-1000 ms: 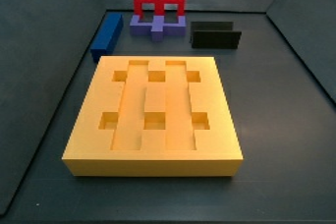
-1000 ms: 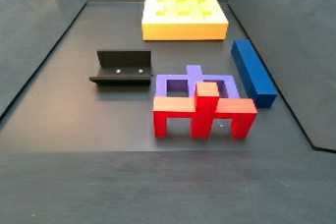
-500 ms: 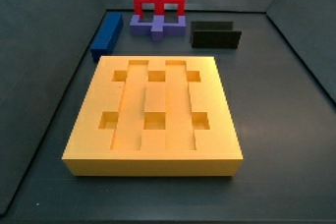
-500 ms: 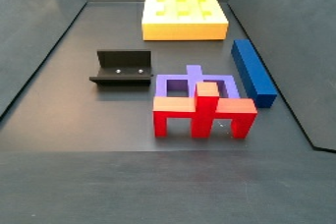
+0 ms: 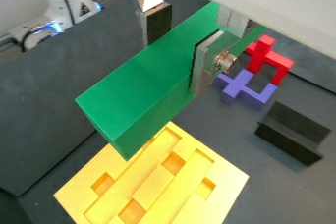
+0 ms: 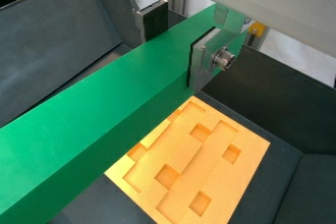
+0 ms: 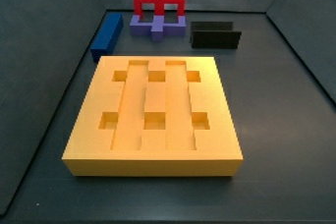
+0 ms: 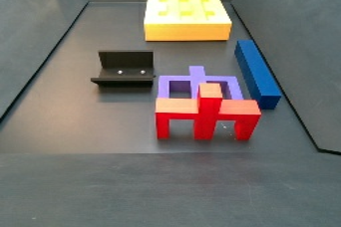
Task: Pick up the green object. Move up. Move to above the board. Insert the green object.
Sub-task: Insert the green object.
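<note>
Step in hand: the gripper has its silver fingers closed on the green bar, carried high above the yellow board; by my reading the lift is done and the move over the board is at or near its end.
Jaws: closed to the width of the bar, one plate flat on each long side.
Green bar: in the air, seen in both wrist views; neither side view shows it or the gripper.
Board: flat on the floor, plain in both side views, and under the bar in a wrist view.
Board holes: six square holes and the lengthwise grooves all look empty; nothing sits in them.
Next move: probably line the bar up with a groove, then lower it straight down; whether it is already lined up I cannot tell.
Left side: blue bar lying beside the board's far corner.
Middle: red and purple blocks side by side.
Right side: the fixture, nothing in it.
</note>
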Robot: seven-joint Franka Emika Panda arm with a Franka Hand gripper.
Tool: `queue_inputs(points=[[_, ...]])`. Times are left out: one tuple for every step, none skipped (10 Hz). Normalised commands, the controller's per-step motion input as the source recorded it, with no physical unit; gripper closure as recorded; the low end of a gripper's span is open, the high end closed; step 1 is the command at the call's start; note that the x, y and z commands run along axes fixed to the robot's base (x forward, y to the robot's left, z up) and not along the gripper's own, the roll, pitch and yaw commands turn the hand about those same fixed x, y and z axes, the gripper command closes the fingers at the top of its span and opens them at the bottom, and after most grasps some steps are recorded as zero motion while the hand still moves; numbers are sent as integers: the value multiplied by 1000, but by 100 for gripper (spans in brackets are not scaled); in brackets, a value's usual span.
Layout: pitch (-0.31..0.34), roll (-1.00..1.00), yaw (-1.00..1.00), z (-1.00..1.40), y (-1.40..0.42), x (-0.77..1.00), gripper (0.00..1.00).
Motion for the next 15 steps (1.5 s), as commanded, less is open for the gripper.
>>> queue_inputs(points=[[0, 0, -6, 0, 0, 20, 100], [0, 0, 0, -57, -40, 103, 100], [-46, -63, -43, -271, -26, 11, 100], [-107, -156, 0, -509, -97, 0, 100], [-123, -217, 51, -591, -149, 0, 100], [-44, -146, 346, -791, -117, 80, 100], [-30, -99, 291, -886, -197, 0, 100], [-23, -3, 231, -1000, -386, 0, 100], [-4, 0, 257, -1000, -480, -117, 100], [-110, 0, 0, -906, -740, -257, 100], [-190, -86, -583, -814, -309, -346, 100], [-233, -137, -483, -680, -31, -537, 100], [-224, -136, -274, -700, 0, -509, 100], [-246, -171, -131, -626, 100, -520, 100], [-270, -180, 37, -460, 0, -383, 100]])
